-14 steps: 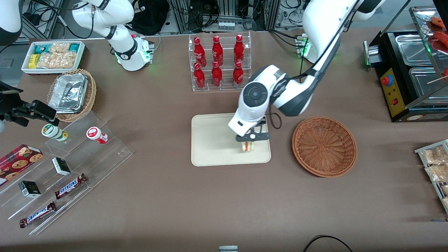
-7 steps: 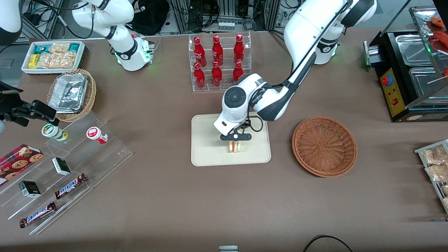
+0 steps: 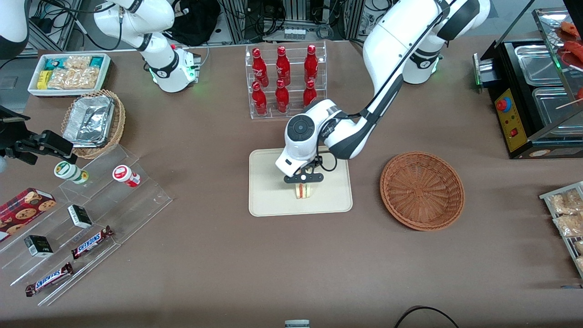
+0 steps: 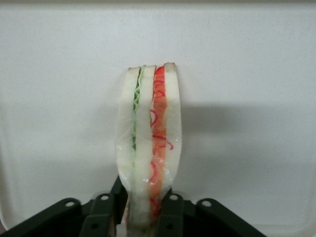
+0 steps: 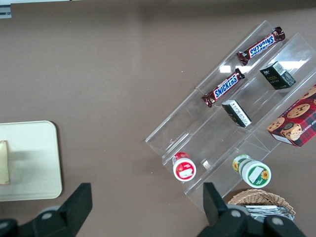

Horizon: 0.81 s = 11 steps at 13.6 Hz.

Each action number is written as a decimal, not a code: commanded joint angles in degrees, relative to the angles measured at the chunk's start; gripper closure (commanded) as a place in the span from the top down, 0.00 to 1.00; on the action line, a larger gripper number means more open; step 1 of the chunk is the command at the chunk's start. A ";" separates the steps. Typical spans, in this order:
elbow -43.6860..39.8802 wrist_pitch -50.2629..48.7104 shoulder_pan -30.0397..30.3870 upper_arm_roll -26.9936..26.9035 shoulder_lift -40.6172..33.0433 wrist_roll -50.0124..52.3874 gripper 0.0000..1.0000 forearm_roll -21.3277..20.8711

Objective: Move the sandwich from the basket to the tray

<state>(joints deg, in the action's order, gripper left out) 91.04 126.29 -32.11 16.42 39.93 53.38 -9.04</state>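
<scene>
Clearly the placing step is in hand. Seen from the front, the left arm's black two-finger gripper [image 3: 304, 178] hangs low over the flat cream-beige rectangular tray [image 3: 268, 182], and the small triangular wedge of white-bread sandwich with red-orange and green filling [image 3: 304, 191] sits just under it, within the tray's rim and on the part of the tray nearer the front camera. The round reddish-brown woven wicker basket [image 3: 422, 190] lies well apart, toward the working arm's end of the table, with nothing in it. An acrylic rack of red bottles [image 3: 285, 82] stands farther from the front camera than the tray.

From the left wrist, the gripper [image 4: 146, 210] is clamped on the sandwich [image 4: 149, 143]: its dark fingers [image 4: 169, 213] press the bread slices from both sides at one end, while the green and red layers of the wedge point away from the camera over the pale tray [image 4: 256, 64] surface. A shadow lies close beside the wedge, so I judge it at or nearly at the surface, though contact cannot be confirmed.

From the right wrist, one tray [image 5: 34, 163] corner and a sliver of the sandwich [image 5: 4, 162] show.

Next, I judge, the move calls for parting the fingers gently and lifting straight up, so the wedge does not tip or get dragged.
</scene>
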 commanded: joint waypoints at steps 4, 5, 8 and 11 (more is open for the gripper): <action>0.19 -12.33 -0.33 -0.95 -14.57 13.66 1.00 -1.06; -0.24 -15.08 0.28 -1.82 -16.79 13.77 1.00 -0.98; 0.10 -15.81 2.82 -3.14 -21.11 14.03 1.00 -0.98; -0.42 -21.33 9.05 -3.41 -25.85 12.64 1.00 -0.98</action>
<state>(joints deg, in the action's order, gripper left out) 89.27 107.34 -27.16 12.81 17.40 65.97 -9.41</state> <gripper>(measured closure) 0.000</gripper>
